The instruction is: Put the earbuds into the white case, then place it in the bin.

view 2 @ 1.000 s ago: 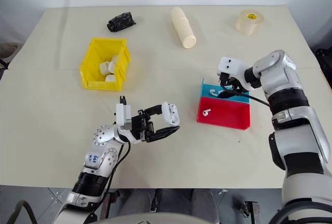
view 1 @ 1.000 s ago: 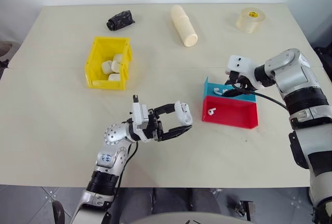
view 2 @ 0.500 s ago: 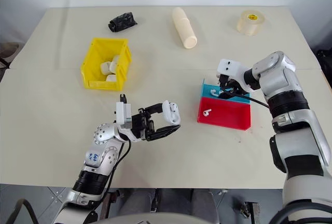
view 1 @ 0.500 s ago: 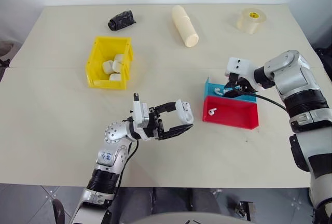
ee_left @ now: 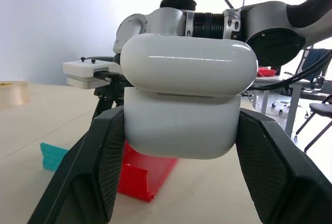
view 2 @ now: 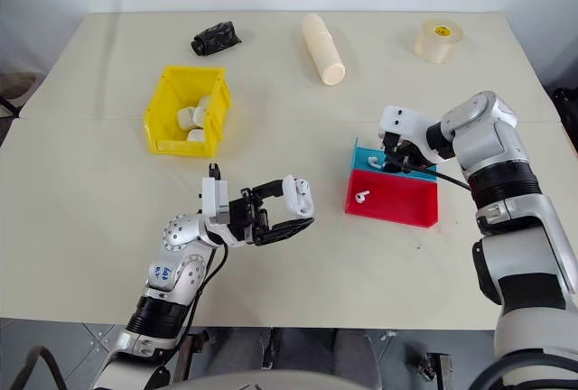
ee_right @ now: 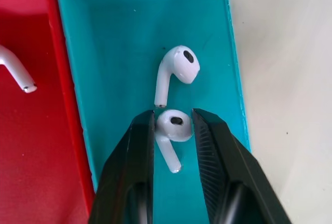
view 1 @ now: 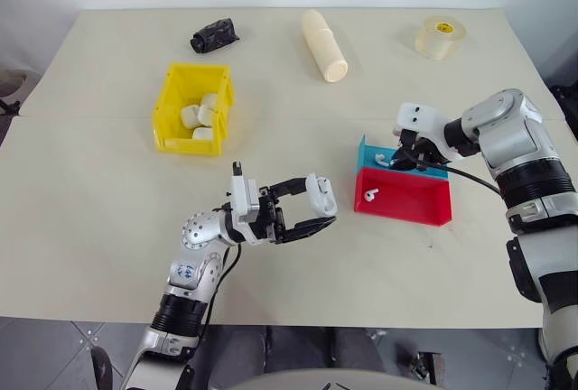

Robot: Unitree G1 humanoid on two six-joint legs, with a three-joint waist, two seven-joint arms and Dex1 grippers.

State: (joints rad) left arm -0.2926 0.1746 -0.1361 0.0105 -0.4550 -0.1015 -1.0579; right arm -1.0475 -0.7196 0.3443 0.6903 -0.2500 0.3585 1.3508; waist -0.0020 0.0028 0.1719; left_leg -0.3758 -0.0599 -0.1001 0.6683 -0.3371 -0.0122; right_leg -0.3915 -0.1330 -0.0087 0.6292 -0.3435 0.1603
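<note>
- Narrowing since a second ago, the right gripper [ee_right: 174, 130] has drawn its black fingers [ee_right: 134, 167] in around an earbud [ee_right: 171, 130] in the blue tray [ee_right: 114, 37]; they now sit against either side of its head, the stem hanging between them.
- That earbud looks tiny, light, hard and glossy, so I judge it slippery and apt to squirt out of a flat pinch; the rounded head, where the fingers already sit, seems the best hold, not the thin stem.
- A second earbud [ee_right: 176, 71] lies just beside the first, near enough to be nudged.
- A third earbud [view 1: 368, 195] lies in the red tray [view 1: 406, 202], which touches the blue one.
- The right arm reaches from the right, with its gripper tilted down into the blue tray.
- The white case [ee_left: 187, 97] is clamped between the left gripper [view 1: 312, 212] fingers, lid up, above the table [view 1: 90, 218] and well apart from the trays.
- It looks smooth and rigid, firmly held across its lower half.
- The left arm holds level, pointing toward the right.
- The yellow bin [view 1: 165, 110] sits farther back on the left, with several white cases [view 1: 200, 119] inside.
</note>
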